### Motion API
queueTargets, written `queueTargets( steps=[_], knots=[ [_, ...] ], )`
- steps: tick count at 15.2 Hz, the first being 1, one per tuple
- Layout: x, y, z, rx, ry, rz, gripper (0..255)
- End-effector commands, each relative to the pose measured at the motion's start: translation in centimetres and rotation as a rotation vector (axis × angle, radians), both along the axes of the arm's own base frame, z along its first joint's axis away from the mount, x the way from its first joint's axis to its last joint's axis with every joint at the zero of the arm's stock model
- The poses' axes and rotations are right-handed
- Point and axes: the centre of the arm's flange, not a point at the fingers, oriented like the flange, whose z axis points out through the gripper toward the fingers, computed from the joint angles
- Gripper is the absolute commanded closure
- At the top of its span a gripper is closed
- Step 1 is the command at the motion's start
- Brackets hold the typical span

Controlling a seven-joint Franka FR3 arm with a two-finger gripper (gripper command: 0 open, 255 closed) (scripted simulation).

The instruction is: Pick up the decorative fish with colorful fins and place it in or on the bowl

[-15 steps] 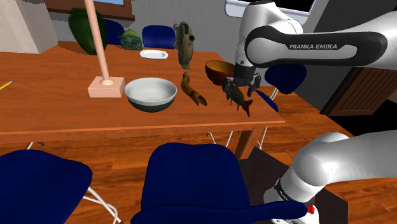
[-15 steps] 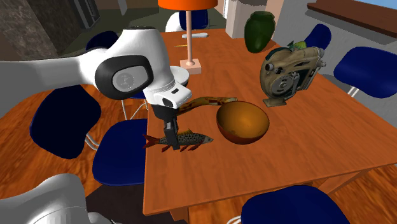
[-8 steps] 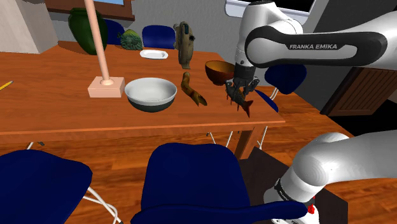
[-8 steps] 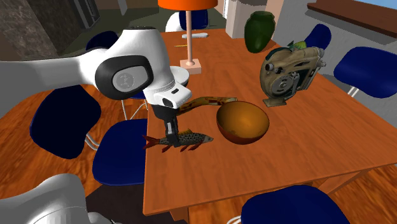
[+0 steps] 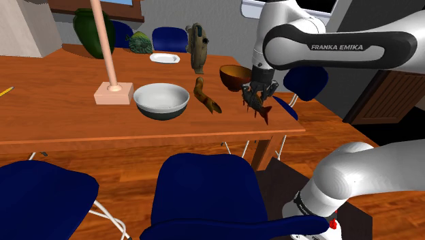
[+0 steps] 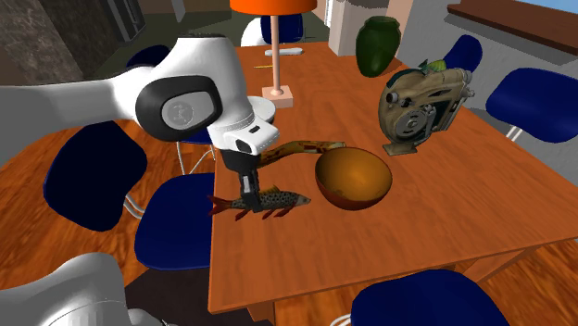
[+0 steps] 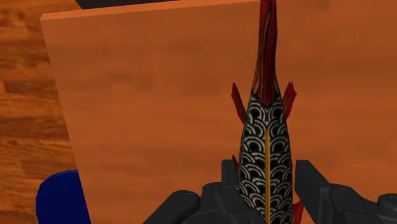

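The black tool (image 5: 258,91) is clenched on the decorative fish (image 5: 259,103), its two fingers (image 7: 231,180) pressing the sides of the body. In the wrist view the fish (image 7: 266,147) shows black-and-white scales, an orange line along its back and red fins and tail, stretching away from the tool (image 7: 268,177) over the orange-brown worktop (image 7: 146,95). In the shoulder view the fish hangs right of centre, tilted tail-down, over the near right corner of the worktop (image 5: 61,116). In the second exterior view it lies nearly level at centre-left, under the tool (image 6: 248,197); the fish (image 6: 270,201) is just beside the brown bowl (image 6: 352,178), not touching it. That brown bowl (image 5: 233,76) sits just behind the tool in the shoulder view. A grey-white bowl (image 5: 161,101) stands further left at mid-frame, next to a lamp base (image 5: 113,93). A curved brown figure (image 5: 206,95) lies between the two bowls. A green vase (image 5: 90,31) stands at upper left, and a blue chair (image 5: 208,194) fills the lower middle.
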Motion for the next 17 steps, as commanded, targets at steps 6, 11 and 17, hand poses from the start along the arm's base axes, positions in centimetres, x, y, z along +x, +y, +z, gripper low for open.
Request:
queueTargets(
  steps=[6, 11, 17],
  knots=[
    [0.0, 0.0, 3.5, 0.000, 0.000, 0.000, 255],
    [0.0, 0.0, 6.2, 0.000, 0.000, 0.000, 255],
    [0.0, 0.0, 9.3, 0.000, 0.000, 0.000, 255]
  ],
)
